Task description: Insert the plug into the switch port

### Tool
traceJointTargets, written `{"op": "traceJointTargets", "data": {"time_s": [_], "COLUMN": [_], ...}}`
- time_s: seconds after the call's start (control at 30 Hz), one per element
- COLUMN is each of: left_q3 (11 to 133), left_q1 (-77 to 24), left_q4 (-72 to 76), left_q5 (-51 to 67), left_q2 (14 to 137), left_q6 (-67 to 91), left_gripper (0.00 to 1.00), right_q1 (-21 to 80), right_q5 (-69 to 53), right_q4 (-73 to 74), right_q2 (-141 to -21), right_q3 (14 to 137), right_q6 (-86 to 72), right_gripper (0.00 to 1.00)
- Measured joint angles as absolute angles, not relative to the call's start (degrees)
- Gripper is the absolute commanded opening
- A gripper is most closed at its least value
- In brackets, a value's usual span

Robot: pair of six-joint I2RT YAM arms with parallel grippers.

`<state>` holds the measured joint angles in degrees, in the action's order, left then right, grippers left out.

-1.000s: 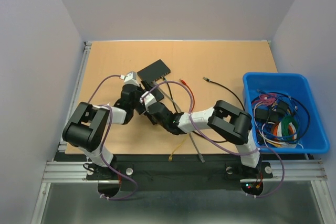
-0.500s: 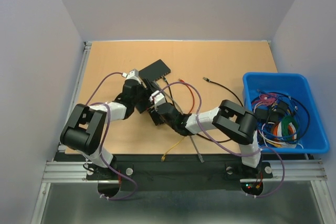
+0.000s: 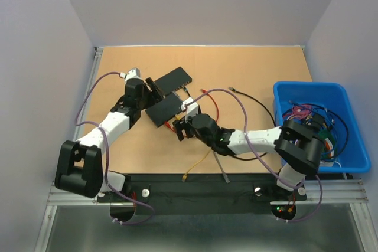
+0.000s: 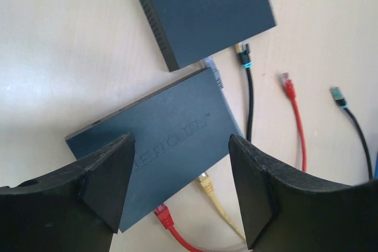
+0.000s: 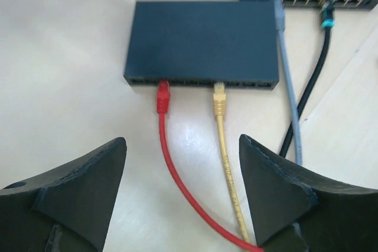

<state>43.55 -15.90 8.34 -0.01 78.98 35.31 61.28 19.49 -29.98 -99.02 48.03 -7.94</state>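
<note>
Where both arms were crowded over the near switch (image 3: 162,110) a second ago, they are now lifted higher, still close together. A blue bin (image 3: 283,90) of spare cables is set at the right edge. Two dark boxes are laid just beside each other: the far switch (image 3: 175,79), entered by a grey cable (image 5: 286,75) and a black cable (image 5: 310,87), and the near switch in front of it. The left claw (image 4: 180,140) is held spread above the near switch, with nothing gripped. The right claw (image 5: 182,143), pressed together a second ago, is now seen spread wide and set back from the port face, with nothing pinched. A red plug (image 5: 162,98) and a yellow plug (image 5: 219,100) are seated in that face, a few ports apart. Which of the two was just released cannot be told. The insertion is judged done, and only the seating remains to be confirmed.
</note>
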Motion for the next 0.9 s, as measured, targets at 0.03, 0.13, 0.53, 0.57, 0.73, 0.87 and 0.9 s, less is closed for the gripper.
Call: {"op": "traceJointTargets", "data": {"time_s": [0.03, 0.13, 0.53, 0.57, 0.73, 0.87, 0.9], "left_q3": [43.7, 43.7, 33.4, 32.9, 32.6, 32.7, 32.7], "left_q1": [-15.9, -15.9, -17.3, -17.3, -17.9, -18.0, -18.1], "left_q4": [7.7, 6.0, 4.8, 4.0, 0.8, -1.2, -1.8], "left_q5": [-0.6, -1.9, -2.7, -2.7, -3.1, -3.4, -3.4], "left_q2": [77.0, 71.3, 51.1, 50.5, 46.3, 42.0, 41.3], "left_q6": [34.9, 33.6, 32.8, 32.8, 32.8, 32.9, 32.9], "left_gripper": [0.76, 0.76, 0.76, 0.76, 0.76, 0.76, 0.76], "right_q1": [61.4, 61.6, 61.6, 61.6, 61.6, 61.6, 61.6], "right_q5": [19.7, 21.1, 22.9, 22.9, 22.6, 23.2, 23.3], "right_q4": [-29.0, -26.2, -8.3, -6.7, 0.6, 4.8, 5.4], "right_q2": [-96.5, -90.5, -61.6, -59.5, -48.9, -43.8, -43.4], "right_q3": [47.7, 47.5, 38.8, 38.1, 36.8, 35.8, 35.7], "right_q6": [-8.1, -9.3, -20.1, -20.9, -25.3, -27.5, -27.9], "right_gripper": [0.85, 0.86, 0.87, 0.88, 0.91, 0.91, 0.91]}}
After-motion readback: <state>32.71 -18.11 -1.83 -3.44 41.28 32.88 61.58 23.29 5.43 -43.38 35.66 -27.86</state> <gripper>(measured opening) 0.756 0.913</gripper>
